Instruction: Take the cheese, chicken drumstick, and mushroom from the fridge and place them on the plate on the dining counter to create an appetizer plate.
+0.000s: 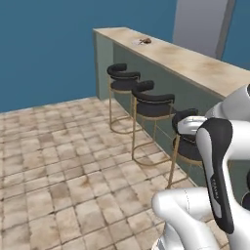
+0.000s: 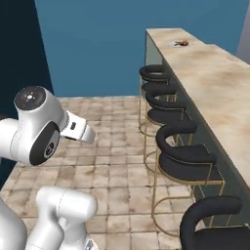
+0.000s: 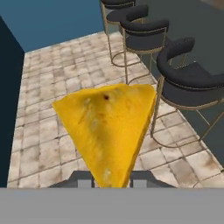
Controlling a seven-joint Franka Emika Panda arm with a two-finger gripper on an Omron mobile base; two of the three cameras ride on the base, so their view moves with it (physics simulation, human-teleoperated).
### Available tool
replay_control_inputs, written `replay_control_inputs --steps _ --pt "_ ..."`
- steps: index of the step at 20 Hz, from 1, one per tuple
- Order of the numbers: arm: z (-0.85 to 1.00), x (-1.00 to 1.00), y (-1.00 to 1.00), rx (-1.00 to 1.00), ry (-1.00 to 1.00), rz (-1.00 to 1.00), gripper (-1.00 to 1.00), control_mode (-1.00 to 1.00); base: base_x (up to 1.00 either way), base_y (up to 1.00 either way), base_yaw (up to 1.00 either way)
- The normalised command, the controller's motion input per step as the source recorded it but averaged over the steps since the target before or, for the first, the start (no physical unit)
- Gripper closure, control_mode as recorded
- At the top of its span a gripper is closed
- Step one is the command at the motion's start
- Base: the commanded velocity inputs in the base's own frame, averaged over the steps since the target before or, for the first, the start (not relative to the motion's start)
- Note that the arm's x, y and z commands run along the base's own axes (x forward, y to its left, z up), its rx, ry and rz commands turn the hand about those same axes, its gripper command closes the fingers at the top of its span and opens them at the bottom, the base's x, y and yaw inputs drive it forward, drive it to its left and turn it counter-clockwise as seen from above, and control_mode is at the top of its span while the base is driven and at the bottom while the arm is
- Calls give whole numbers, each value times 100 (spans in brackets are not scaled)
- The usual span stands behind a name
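Bright yellow wedge of cheese (image 3: 106,131) clamped between the gripper's (image 3: 112,183) dark finger tips, point downward, carried above the beige tiled floor (image 3: 65,70). Off to one side, black cushioned stools on gold legs (image 3: 192,83) lined along the grey-green front of the long beige marble-look dining counter (image 1: 195,61). At the counter's far end, a flat pale plate (image 1: 141,42) bearing a small brown piece, too small to identify.
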Motion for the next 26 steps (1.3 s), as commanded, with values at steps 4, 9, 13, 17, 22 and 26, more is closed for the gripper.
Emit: replay_control_inputs --steps 4,9,13,17,22,26 --pt "0 0 0 0 0 0 100 100 100 63 -41" --pt "0 0 0 0 0 0 100 100 100 80 -35" --pt "0 0 0 0 0 0 100 100 100 86 -32" --pt "0 0 0 0 0 0 100 100 100 93 -31" --pt "0 0 0 0 0 0 100 100 100 90 -31" --pt "0 0 0 0 0 0 100 100 100 91 -31"
